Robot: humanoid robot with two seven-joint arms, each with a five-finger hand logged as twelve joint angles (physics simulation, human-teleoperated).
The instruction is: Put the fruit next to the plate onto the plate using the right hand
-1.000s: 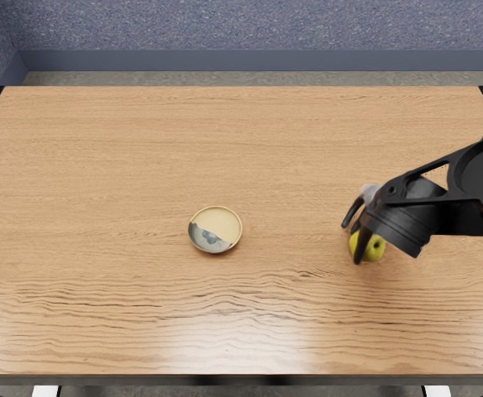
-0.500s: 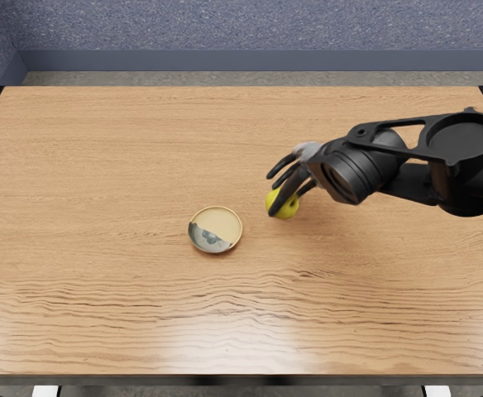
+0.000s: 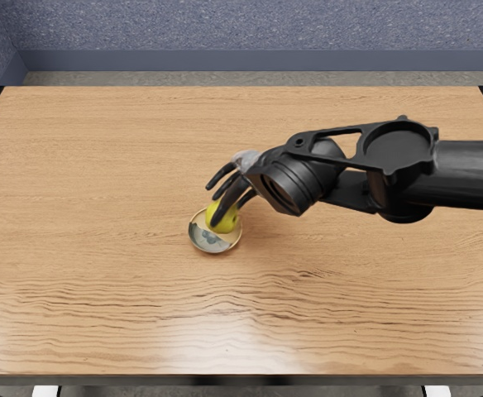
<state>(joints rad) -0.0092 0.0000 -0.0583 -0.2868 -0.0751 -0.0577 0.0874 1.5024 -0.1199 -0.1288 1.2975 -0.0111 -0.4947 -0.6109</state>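
Note:
A small round plate (image 3: 202, 239) with a tan face and a grey-blue smear lies near the middle of the wooden table (image 3: 101, 165). A yellow-green fruit (image 3: 225, 218) hangs right over the plate's far right part, held in the curled black fingers (image 3: 224, 175) of my right hand (image 3: 230, 195). The right arm reaches in from the picture's right edge across the table. Whether the fruit touches the plate I cannot tell. The left arm is out of view.
The table's far edge meets a dark blue-grey wall base (image 3: 241, 59). Its front edge (image 3: 241, 376) runs along the bottom of the picture.
My right hand has carried the fruit leftward from the table's right side to above the plate. The plate has stayed in place.

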